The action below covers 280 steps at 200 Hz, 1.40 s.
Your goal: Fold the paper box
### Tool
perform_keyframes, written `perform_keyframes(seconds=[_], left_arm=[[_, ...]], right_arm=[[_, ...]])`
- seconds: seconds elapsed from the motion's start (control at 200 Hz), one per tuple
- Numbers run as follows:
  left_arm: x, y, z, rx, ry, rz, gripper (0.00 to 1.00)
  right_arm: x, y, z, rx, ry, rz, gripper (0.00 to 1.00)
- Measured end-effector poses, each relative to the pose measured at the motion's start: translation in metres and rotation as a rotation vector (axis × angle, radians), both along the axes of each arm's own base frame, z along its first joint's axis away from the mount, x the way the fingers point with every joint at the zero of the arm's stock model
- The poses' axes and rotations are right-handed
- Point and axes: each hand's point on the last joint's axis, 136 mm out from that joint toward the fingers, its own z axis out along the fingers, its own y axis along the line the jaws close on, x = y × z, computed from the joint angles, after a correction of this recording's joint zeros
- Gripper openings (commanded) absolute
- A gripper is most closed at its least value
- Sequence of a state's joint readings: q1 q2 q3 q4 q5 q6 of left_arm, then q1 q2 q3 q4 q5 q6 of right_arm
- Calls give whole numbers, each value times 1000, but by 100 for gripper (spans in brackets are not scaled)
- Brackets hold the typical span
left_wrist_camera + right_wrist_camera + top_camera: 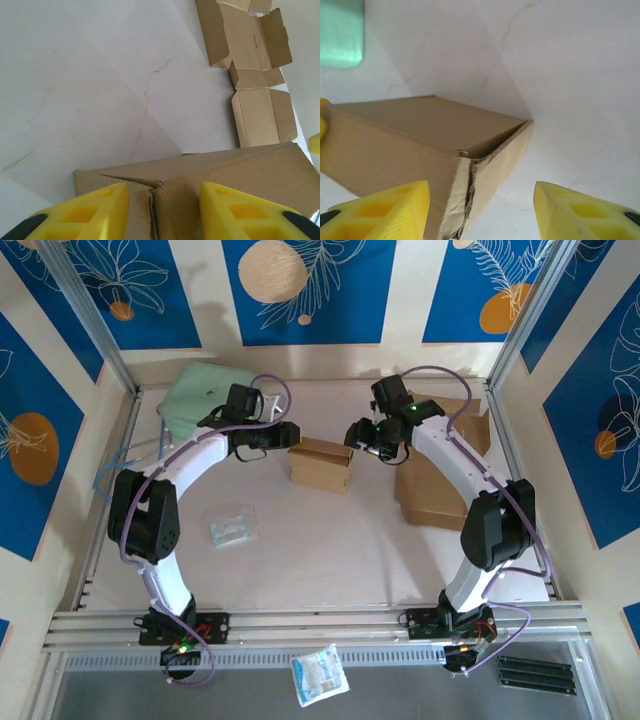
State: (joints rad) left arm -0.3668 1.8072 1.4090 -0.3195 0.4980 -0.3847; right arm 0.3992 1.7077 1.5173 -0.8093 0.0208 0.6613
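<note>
A white, faintly veined table sits under blue leaf-print walls. The paper box stands near its middle, already squared up. Its long axis runs side to side, one end toward each arm. At its left end the left gripper is part open over the end face, clasping nothing. At its right end the right gripper is part open and empty around a ragged, gaping corner seam. Closing the ends seems the step. Next, that seam wants pressing shut while the left end is braced.

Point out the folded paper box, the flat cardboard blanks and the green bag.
paper box (pixel 320 470): top external view, on its near side wall.
flat cardboard blanks (pixel 240 30): left wrist view, on the upper blank's main panel.
green bag (pixel 200 392): top external view, on its middle.
</note>
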Motion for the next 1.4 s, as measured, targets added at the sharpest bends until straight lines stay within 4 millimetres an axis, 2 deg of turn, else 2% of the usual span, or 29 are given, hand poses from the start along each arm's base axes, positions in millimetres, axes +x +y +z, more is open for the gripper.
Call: perform_keyframes(seconds=[0.11,0.255,0.39,0.445,0.53,0.65,0.72,0.81,0.945,1.01,1.08,1.241,1.306,1.401], left_arm=[[-7,1,-7,-6,18,-7,45],[-11,3,-9,-12,4,-4,47],[-15,6,-9,-20,2,4,56],[-18,6,-9,-31,16,6,56],[-24,2,-9,-59,42,-5,53],[-36,-9,-9,-95,73,-35,46],[-46,-9,-8,-107,74,-35,45],[-72,-7,-9,-114,76,-40,47],[-134,-14,-20,-58,119,-96,67],[-155,-18,-28,-25,157,-122,73],[-166,-19,-31,3,175,-128,78],[-163,-7,-33,63,135,-67,95],[-163,-3,-43,96,129,-53,99],[-167,-4,-65,136,146,-56,99]], right_arm=[[-14,10,-20,4,44,32,54],[-12,12,-19,12,18,35,51],[-13,12,-17,12,12,45,52],[-14,11,-15,7,14,53,53],[-18,12,-12,1,24,70,48],[-26,23,-13,9,25,121,38],[-32,24,-13,5,4,135,34],[-59,25,-14,9,-27,172,33],[-125,15,-28,-20,36,237,40],[-142,9,-32,-30,72,248,46],[-144,8,-29,-26,70,247,54],[-138,2,-29,-45,53,200,67],[-132,-3,-39,-60,48,167,71],[-128,-10,-65,-90,77,131,71]])
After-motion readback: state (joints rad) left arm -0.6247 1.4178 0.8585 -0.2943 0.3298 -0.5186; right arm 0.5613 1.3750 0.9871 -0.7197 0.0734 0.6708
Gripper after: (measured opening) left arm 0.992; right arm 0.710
